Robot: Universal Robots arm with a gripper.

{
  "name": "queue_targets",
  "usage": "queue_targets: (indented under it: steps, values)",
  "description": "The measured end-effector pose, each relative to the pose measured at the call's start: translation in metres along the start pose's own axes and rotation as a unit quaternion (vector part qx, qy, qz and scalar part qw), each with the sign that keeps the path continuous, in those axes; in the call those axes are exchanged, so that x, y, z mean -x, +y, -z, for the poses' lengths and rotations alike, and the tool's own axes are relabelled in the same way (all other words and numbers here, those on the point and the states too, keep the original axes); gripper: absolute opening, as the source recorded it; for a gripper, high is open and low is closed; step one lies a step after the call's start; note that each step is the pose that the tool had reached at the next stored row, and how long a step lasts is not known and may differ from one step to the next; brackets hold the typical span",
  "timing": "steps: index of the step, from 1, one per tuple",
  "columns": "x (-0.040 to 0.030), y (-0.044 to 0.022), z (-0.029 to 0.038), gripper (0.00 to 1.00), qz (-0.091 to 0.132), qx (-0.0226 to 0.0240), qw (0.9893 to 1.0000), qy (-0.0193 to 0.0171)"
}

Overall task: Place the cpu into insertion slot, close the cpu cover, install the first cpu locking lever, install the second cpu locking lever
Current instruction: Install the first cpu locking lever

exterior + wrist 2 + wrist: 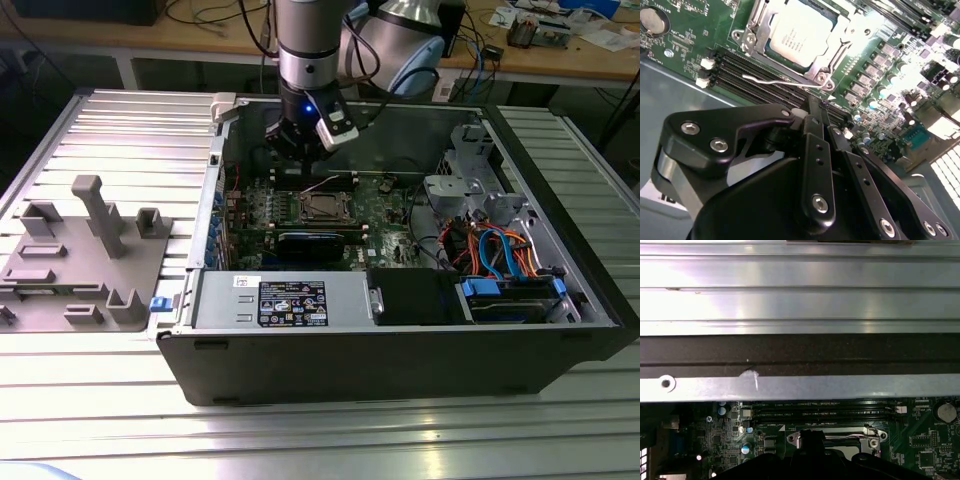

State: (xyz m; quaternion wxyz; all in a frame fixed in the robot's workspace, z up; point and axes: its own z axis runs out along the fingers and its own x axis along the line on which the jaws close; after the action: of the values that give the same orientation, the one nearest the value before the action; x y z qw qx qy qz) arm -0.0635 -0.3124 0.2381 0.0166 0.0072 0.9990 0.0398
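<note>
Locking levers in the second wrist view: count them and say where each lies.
1 is clear: a silvery wire lever runs alongside the cpu cover, over the long black slots. A second may be hidden beyond the cover's far side.

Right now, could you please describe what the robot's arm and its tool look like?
The arm is a silver-grey cylinder with a black band, a small blue light and a pale blue joint cap; black cables loop beside it. The tool is matt black, built of jointed links with silver screw heads.
</note>
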Motion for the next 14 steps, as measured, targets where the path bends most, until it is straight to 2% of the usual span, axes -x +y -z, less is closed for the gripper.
queue_targets:
  steps: [14]
  values:
    - [0.0132,0.0003,-0.0059,0.11,0.009,0.0002,1.0,0.0007]
